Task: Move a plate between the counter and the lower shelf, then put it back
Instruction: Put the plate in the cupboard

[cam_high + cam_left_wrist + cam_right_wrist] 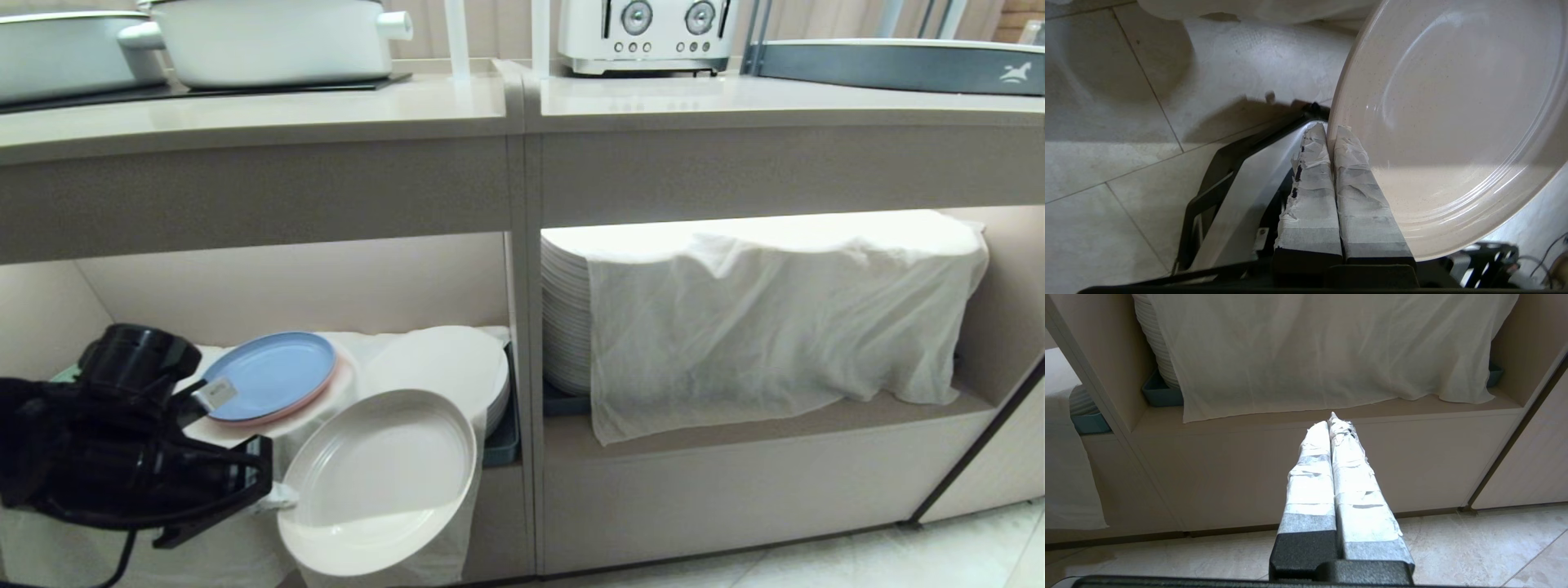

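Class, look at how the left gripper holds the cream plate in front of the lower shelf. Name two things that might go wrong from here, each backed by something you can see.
1. The left gripper pinches the plate only at its rim, and the plate hangs tilted over the floor; it may slip and drop.
2. The blue plate and the white cloth lie just behind; a swing could knock or snag them.
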Robot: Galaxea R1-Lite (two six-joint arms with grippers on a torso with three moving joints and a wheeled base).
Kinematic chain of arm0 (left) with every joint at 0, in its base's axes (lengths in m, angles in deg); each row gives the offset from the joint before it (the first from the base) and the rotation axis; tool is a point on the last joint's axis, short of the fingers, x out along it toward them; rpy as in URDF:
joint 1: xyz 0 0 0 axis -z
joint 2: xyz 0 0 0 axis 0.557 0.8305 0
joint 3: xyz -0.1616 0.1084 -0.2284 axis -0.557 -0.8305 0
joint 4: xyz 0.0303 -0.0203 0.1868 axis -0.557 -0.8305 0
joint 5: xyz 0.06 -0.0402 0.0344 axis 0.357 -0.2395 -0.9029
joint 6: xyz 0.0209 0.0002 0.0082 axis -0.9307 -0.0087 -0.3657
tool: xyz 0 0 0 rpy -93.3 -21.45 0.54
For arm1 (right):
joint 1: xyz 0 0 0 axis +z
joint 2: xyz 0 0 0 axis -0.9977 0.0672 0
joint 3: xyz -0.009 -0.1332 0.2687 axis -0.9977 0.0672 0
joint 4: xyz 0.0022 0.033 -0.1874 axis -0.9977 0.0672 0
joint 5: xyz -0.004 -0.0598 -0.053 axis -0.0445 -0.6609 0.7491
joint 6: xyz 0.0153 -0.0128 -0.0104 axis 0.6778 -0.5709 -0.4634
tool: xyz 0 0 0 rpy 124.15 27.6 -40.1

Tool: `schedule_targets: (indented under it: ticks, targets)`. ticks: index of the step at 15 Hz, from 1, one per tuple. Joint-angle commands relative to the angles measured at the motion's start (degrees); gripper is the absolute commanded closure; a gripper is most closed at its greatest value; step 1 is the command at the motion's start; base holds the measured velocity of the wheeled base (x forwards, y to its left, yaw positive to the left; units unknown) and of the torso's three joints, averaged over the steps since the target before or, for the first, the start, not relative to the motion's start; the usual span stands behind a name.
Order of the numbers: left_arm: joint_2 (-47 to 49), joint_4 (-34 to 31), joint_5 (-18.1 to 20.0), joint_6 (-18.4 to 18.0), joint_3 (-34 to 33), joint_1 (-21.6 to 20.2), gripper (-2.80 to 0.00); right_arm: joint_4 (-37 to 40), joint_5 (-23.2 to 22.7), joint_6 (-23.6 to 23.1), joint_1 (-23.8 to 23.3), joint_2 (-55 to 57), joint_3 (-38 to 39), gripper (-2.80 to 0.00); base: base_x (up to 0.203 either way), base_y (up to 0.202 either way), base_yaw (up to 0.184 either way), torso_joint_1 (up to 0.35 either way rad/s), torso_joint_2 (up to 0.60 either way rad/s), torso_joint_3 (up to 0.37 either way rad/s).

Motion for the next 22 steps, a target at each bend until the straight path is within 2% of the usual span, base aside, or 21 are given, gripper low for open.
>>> schedule_targets:
  ticks: [1,6,12,14,18,22]
  targets:
    - [5.0,2.1,-1.6,3.5,1.1,2.3,0.00,0.0,0.0,0.0,0.0,0.0,0.0,0.00,0.000,0.000,0.000,0.000,0.00,0.000]
    - [12.8,8.0,-7.3,17.3,6.7,8.8,0.00,0.0,0.0,0.0,0.0,0.0,0.0,0.00,0.000,0.000,0.000,0.000,0.00,0.000]
    - [20.3,8.2,-11.7,28.5,15.1,10.0,0.00,0.0,0.0,0.0,0.0,0.0,0.0,0.00,0.000,0.000,0.000,0.000,0.00,0.000]
    - [21.5,8.3,-12.4,29.9,16.7,9.8,0.00,-0.1,0.0,0.0,0.0,0.0,0.0,0.00,0.000,0.000,0.000,0.000,0.00,0.000]
    - [24.5,8.5,-13.8,29.8,18.9,8.9,0.00,0.0,0.0,0.0,0.0,0.0,0.0,0.00,0.000,0.000,0.000,0.000,0.00,0.000]
    - [27.8,8.4,-14.0,29.8,23.7,8.8,0.00,0.0,0.0,0.0,0.0,0.0,0.0,0.00,0.000,0.000,0.000,0.000,0.00,0.000]
